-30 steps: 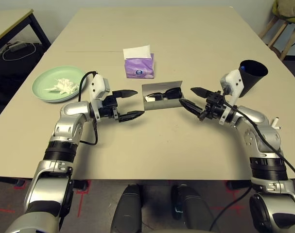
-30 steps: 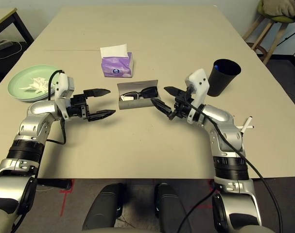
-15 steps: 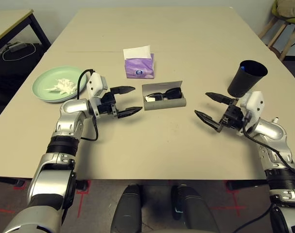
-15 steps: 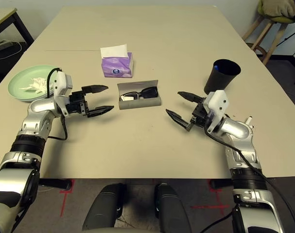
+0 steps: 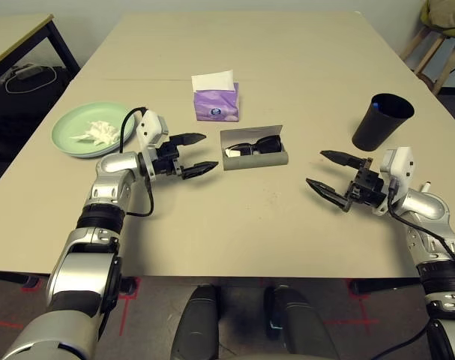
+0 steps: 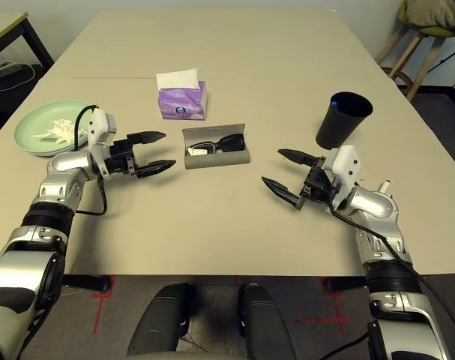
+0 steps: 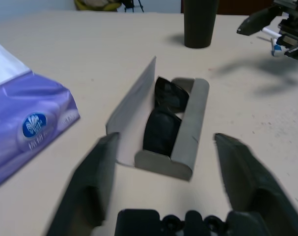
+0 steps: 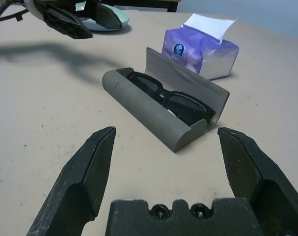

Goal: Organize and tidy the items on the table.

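Both spread grippers flank glasses case (image 5: 254, 149), bare table (image 5: 234, 217) between.

The head's two eyes look forward and down over the glasses case (image 5: 254, 148) from above. Each wrist camera faces it low and close from opposite sides; all views share it.

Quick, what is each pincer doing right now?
Left pincer: open, holding nothing.
Right pincer: open, holding nothing.
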Controlling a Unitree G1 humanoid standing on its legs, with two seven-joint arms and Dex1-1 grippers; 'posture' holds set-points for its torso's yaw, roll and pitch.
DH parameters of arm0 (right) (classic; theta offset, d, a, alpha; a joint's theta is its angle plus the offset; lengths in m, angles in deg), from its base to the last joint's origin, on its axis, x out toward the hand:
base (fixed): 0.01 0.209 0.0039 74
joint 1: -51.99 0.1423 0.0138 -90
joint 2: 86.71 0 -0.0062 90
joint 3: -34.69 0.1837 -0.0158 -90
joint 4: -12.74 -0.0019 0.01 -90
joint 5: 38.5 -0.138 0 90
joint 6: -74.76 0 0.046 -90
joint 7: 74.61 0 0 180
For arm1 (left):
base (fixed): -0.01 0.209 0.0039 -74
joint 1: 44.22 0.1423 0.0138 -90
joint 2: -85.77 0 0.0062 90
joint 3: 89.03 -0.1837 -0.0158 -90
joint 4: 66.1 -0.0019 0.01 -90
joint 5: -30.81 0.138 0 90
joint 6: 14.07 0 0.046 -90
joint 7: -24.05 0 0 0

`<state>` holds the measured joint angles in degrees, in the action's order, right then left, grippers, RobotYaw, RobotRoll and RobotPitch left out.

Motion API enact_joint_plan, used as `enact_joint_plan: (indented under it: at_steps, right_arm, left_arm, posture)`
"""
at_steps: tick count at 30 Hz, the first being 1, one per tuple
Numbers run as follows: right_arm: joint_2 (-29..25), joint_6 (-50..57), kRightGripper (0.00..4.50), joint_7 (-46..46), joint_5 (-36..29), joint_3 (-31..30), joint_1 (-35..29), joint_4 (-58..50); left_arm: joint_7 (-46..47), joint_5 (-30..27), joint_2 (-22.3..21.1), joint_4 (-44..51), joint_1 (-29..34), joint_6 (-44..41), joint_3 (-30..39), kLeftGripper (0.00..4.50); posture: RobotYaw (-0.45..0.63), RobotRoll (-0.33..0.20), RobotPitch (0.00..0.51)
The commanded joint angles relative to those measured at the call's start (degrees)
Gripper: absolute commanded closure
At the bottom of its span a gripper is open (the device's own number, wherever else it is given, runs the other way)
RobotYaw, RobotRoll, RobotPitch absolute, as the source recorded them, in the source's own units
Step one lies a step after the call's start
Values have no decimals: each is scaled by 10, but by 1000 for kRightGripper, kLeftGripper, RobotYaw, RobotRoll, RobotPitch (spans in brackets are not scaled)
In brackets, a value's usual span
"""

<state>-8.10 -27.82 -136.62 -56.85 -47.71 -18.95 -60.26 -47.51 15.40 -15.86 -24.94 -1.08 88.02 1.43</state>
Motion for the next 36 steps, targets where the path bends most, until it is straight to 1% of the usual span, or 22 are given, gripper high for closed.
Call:
enact_joint_plan:
  at_steps: [1,7,10,18,24,31,36]
  right_arm:
    - [-6,8,0,7,-7,-3,-12,-20]
    - [-11,14,0,11,-7,-4,-14,-31]
    - [-13,17,0,14,-7,-5,-14,-37]
    - [-13,21,0,19,-6,-10,-15,-46]
    - [-13,24,0,23,-5,-12,-12,-50]
    - [-6,24,0,46,-5,-9,-4,-45]
    - [-6,33,0,56,-8,-12,-13,-60]
  left_arm:
    - [-16,11,6,-37,-13,32,3,2135]
    - [-35,19,14,-86,-30,74,7,4450]
    - [-10,25,17,-108,-41,75,13,4482]
    - [203,47,45,-158,-99,-6,37,4482]
    - [246,63,66,-163,-111,-23,32,4482]
    - [283,123,85,-191,-126,-10,-2,4482]
    - [303,146,99,-212,-141,-9,-8,4482]
  posture:
    - [119,0,118]
    - [104,0,115]
    - [101,0,111]
    - [106,0,111]
    - [104,0,114]
    - [88,0,100]
    - [74,0,99]
